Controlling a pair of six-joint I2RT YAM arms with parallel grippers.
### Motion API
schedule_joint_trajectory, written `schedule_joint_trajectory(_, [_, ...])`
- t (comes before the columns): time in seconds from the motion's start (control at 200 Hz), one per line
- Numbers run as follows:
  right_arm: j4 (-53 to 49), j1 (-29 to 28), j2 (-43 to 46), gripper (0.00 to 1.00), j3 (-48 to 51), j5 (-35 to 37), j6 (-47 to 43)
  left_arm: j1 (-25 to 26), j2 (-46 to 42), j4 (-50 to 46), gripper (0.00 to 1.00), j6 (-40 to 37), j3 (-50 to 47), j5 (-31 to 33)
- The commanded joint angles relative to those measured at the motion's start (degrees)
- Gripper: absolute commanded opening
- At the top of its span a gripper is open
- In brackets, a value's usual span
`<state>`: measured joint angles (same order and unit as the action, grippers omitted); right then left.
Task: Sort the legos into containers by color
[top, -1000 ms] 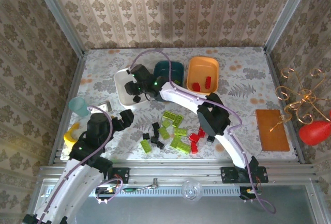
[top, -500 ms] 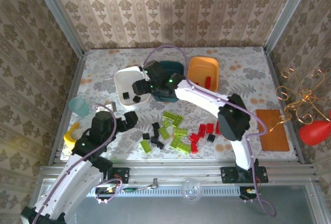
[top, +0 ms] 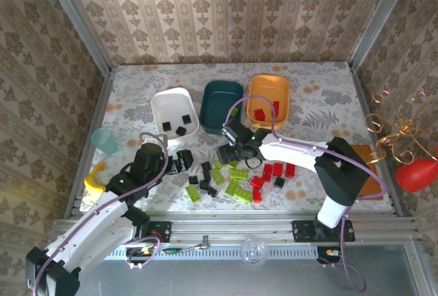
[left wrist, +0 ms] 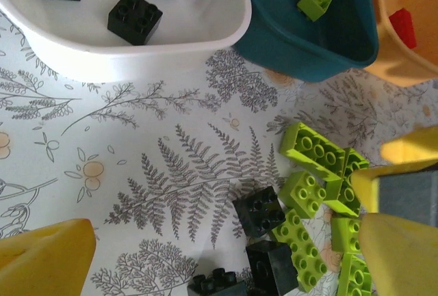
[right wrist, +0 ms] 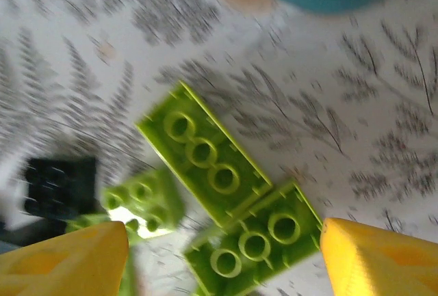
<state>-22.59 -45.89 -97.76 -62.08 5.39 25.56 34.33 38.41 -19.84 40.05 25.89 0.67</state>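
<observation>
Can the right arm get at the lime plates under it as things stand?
Probably yes. The right gripper hangs open right over the lime plates, with nothing lying on them; a small lime brick sits close beside one.

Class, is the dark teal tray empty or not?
Not empty: the left wrist view shows one lime-green brick inside the teal tray.

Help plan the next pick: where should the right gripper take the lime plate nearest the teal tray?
Probably across its narrow width near the free end, from straight above: the plate lies flat, underside up, a square lime brick and second plate crowding its other end.
</observation>
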Motion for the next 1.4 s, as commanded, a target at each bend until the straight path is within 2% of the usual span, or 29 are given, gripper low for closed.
schedule_joint_trajectory(0.0, [-0.3,0.25,1.09,0.77,1.02,2.61,-1.85,0.3,-0.09,2.12,1.0,-1.29,-1.18,0.2])
schedule_joint_trajectory(0.23, [2.54,0.14,-0.89,0.74,-2.8,1.3,-9.0,0.3,-0.09,1.71,1.0,-1.47,-1.53,0.48])
schedule_joint_trajectory(0.46, [0.62,0.11,-9.57,0.75,-10.75,1.46,-11.31,0.21,-0.09,1.68,1.0,-1.29,-1.98,0.62])
schedule_joint_trajectory(0.715, [-0.23,-1.07,-13.79,0.76,-13.12,2.72,-12.64,-0.11,-0.18,1.61,1.0,-1.12,-2.66,0.9])
schedule_joint_trajectory(0.995, [-0.96,-0.53,-15.1,0.62,-12.21,4.84,-11.53,-0.75,0.08,2.24,1.0,-1.03,-3.19,0.52])
schedule_joint_trajectory(1.145, [0.45,1.16,-13.74,0.47,-10.12,4.76,-10.14,-0.97,0.08,2.32,1.0,-0.96,-3.39,0.3])
schedule_joint_trajectory(1.395, [0.97,1.5,-14.76,0.52,-10.51,2.0,-11.24,-1.06,0.26,2.7,1.0,-0.85,-3.48,0.12])
